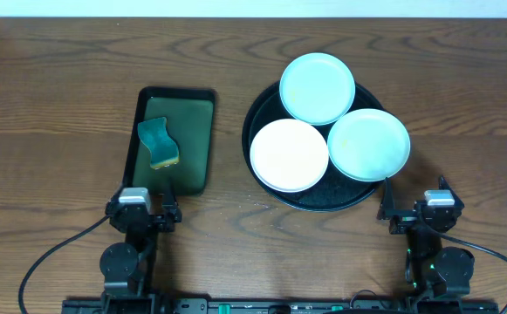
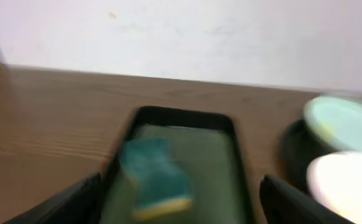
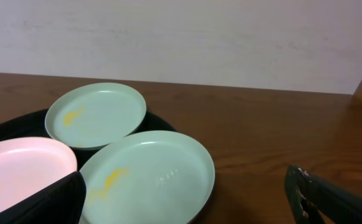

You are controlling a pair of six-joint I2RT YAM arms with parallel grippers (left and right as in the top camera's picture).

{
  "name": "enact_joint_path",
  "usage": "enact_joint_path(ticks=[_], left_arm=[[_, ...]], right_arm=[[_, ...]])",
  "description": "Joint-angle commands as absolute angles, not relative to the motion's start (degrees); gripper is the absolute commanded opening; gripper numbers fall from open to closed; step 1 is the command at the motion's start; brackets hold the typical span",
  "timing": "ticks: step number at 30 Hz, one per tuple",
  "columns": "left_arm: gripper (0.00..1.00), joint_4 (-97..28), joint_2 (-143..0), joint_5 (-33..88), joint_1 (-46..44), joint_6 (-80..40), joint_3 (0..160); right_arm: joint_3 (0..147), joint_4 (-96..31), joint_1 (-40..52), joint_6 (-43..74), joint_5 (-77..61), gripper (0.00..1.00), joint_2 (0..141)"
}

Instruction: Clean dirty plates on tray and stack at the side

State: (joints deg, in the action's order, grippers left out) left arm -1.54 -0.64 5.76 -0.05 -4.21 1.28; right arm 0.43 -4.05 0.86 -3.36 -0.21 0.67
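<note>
Plates [image 1: 289, 154], all three, lay on the black tray [image 1: 314, 201], the mint pair smeared yellow; none looked cleaned or stacked; the sponge [image 1: 158, 142] sat unused on the green tray [image 1: 196, 131]; left fingers [image 2: 75, 202] and right fingers [image 3: 43, 202] gaped empty.

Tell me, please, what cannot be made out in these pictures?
Left wrist view: everything is blurred, so the surface of the sponge is unreadable.
Right wrist view: the white plate is cut off by the left edge.
Overhead view: the black tray is mostly covered by the plates.
</note>
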Motion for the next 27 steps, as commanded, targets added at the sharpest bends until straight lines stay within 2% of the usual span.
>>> enact_joint_path(ticks=[1,4,6,9,11,14,17,19,23,25,27], left_arm=[[0.8,-2.2,-0.2,23.6,0.0,-29.6,0.3],[0.8,-1.5,-0.2,26.8,0.0,-46.3,0.3],[0.8,1.8,-0.2,28.3,0.1,-51.9,0.3],[0.8,18.9,-0.2,34.1,0.0,-52.4,0.3],[0.8,29.8,-0.3,33.3,0.1,-51.4,1.2],[0.8,31.0,-0.4,30.1,0.1,-45.7,6.3],[0.8,17.5,-2.9,26.6,0.1,-33.5,16.9],[0.8,2.5,-7.9,20.3,0.1,-24.1,28.1],[0.8,-24.3,-24.4,6.9,0.1,-17.1,51.0],[0.8,-36.8,-34.5,6.7,0.1,-14.3,61.7],[0.8,-47.5,-44.0,12.4,0.0,-13.1,71.2]], right_arm=[[0.3,-4.3,0.5,-2.6,-0.3,0.99,0.3],[0.3,-4.3,0.5,-2.6,-0.3,0.99,0.3],[0.3,-4.3,0.5,-2.6,-0.3,0.99,0.3],[0.3,-4.3,0.5,-2.6,-0.3,0.99,0.3],[0.3,-4.3,0.5,-2.6,-0.3,0.99,0.3],[0.3,-4.3,0.5,-2.6,-0.3,0.99,0.3],[0.3,-4.3,0.5,-2.6,-0.3,0.99,0.3],[0.3,-4.3,0.5,-2.6,-0.3,0.99,0.3],[0.3,-4.3,0.5,-2.6,-0.3,0.99,0.3],[0.3,-4.3,0.5,-2.6,-0.3,0.99,0.3],[0.3,-4.3,0.5,-2.6,-0.3,0.99,0.3]])
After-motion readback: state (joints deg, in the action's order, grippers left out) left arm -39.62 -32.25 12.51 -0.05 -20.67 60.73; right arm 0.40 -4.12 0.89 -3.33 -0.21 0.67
